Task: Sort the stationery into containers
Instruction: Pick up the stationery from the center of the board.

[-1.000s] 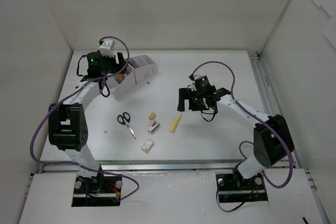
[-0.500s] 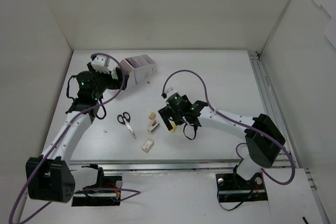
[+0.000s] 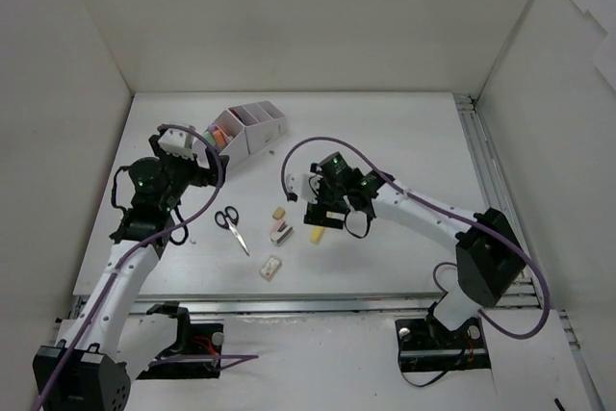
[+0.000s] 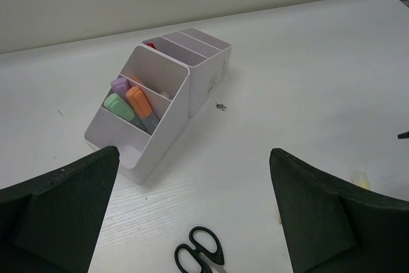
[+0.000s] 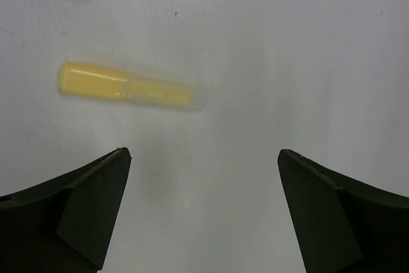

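The pale organizer (image 3: pixel 248 130) stands at the back left; the left wrist view (image 4: pixel 167 87) shows green, orange and purple highlighters (image 4: pixel 137 100) in one of its front compartments. My left gripper (image 3: pixel 195 176) hangs open and empty in front of it (image 4: pixel 193 151), above the black-handled scissors (image 4: pixel 199 259), which lie at mid-table (image 3: pixel 231 227). My right gripper (image 3: pixel 323 211) is open and empty (image 5: pixel 204 151) just over the yellow highlighter (image 5: pixel 126 87), which lies flat on the table (image 3: pixel 315 235), outside the jaws.
A small beige eraser (image 3: pixel 279 212), a pink-and-white item (image 3: pixel 281 231) and a white block (image 3: pixel 270 267) lie between the scissors and the highlighter. A tiny dark speck (image 4: pixel 220 105) lies beside the organizer. White walls enclose the table.
My left arm has drawn back from the organizer toward the near left. My right arm has turned its wrist and now sits over the yellow highlighter. Both grippers stay open.
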Controlling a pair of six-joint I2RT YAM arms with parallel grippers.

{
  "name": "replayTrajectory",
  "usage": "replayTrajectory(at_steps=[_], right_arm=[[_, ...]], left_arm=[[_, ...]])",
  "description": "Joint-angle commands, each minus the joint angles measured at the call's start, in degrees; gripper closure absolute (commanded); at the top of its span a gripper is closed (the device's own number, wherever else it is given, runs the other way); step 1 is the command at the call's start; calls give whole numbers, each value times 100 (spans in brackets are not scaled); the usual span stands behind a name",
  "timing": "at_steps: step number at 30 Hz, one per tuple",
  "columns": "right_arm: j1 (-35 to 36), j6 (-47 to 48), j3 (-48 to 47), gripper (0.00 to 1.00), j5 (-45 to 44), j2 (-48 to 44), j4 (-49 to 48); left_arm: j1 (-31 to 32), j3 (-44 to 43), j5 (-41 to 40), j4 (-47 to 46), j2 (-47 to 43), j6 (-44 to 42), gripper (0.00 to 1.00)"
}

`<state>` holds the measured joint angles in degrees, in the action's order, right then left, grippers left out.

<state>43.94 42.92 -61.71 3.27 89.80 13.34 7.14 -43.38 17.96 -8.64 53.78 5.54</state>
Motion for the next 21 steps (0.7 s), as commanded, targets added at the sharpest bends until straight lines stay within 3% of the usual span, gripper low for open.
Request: replayTrajectory(at_steps=[1, 2, 8, 14, 21], right_arm=[[-158, 905, -866, 2, 1156, 326, -348], [-184, 807, -1147, 2, 1333, 519, -367], [-298, 3262, -1712, 2, 1693, 873, -219], [-598, 5154, -1598, 2, 2740, 732, 1613], [-633, 6071, -1835, 2, 3039, 1407, 3103]], left_arm=[[25, -259, -187, -6, -113, -141, 1], [25, -311, -274, 73, -131, -150, 0], [77, -374, -908, 662, -596, -194, 1], [130, -233, -1259, 1056, -1202, -194, 0], [130, -101, -1338, 1357, -1625, -80, 1]])
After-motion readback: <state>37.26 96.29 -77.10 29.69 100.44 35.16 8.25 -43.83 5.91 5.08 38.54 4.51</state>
